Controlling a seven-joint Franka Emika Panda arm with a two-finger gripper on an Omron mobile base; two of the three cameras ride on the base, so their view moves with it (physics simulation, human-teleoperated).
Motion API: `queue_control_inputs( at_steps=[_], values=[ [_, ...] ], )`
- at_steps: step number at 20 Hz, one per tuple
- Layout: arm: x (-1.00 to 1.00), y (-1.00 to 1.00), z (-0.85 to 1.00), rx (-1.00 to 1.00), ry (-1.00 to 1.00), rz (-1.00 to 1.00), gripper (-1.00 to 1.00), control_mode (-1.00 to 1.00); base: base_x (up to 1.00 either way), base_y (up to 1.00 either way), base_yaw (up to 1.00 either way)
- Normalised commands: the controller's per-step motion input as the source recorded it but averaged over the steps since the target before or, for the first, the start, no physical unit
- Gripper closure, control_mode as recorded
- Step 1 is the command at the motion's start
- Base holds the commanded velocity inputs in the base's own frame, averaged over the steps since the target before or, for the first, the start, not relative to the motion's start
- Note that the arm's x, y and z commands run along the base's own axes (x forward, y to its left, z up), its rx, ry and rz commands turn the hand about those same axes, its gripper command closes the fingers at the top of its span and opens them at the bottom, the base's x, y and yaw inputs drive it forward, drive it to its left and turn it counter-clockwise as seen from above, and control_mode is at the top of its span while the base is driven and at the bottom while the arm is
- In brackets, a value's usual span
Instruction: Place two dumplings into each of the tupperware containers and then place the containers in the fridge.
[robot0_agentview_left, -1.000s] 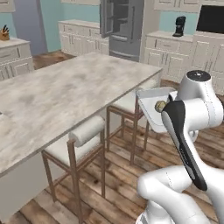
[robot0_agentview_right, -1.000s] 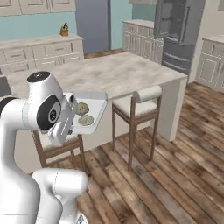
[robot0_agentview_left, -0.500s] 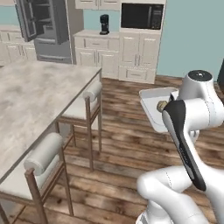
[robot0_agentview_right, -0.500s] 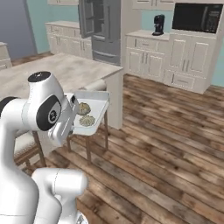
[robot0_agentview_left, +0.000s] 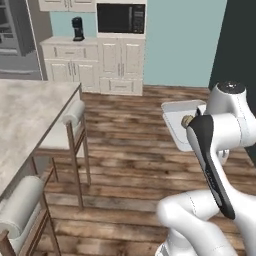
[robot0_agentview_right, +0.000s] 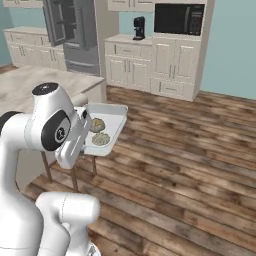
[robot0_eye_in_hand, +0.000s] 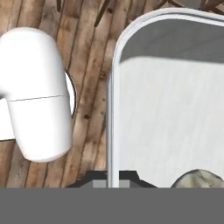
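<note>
The end effector (robot0_eye_in_hand: 113, 183) is closed on the rim of a tupperware container (robot0_eye_in_hand: 175, 109), its two dark finger tips pinching the pale edge from either side in the hand view. The container (robot0_agentview_right: 107, 130) is carried level in the air above the wooden floor (robot0_agentview_right: 190, 165), just in front of the arm's white upper joint, with nothing beneath it. Two dumplings (robot0_agentview_right: 97, 131) lie side by side inside it, touching or nearly so; one dumpling (robot0_eye_in_hand: 199, 178) shows near the finger tips. The fridge (robot0_agentview_right: 70, 32) stands well apart, beyond the marble worktop (robot0_agentview_left: 25, 120), one door swung open.
</note>
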Motion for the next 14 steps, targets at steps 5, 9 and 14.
queue_control_inputs(
  at_steps=[5,9,14],
  values=[
    [0.00,0.00,0.00,0.00,0.00,0.00,1.00,1.00,0.66,-0.22,-0.23],
    [0.00,0.00,0.00,0.00,0.00,0.00,1.00,1.00,0.73,-0.22,-0.18],
    [0.00,0.00,0.00,0.00,0.00,0.00,1.00,1.00,0.71,-0.17,-0.19]
  ],
)
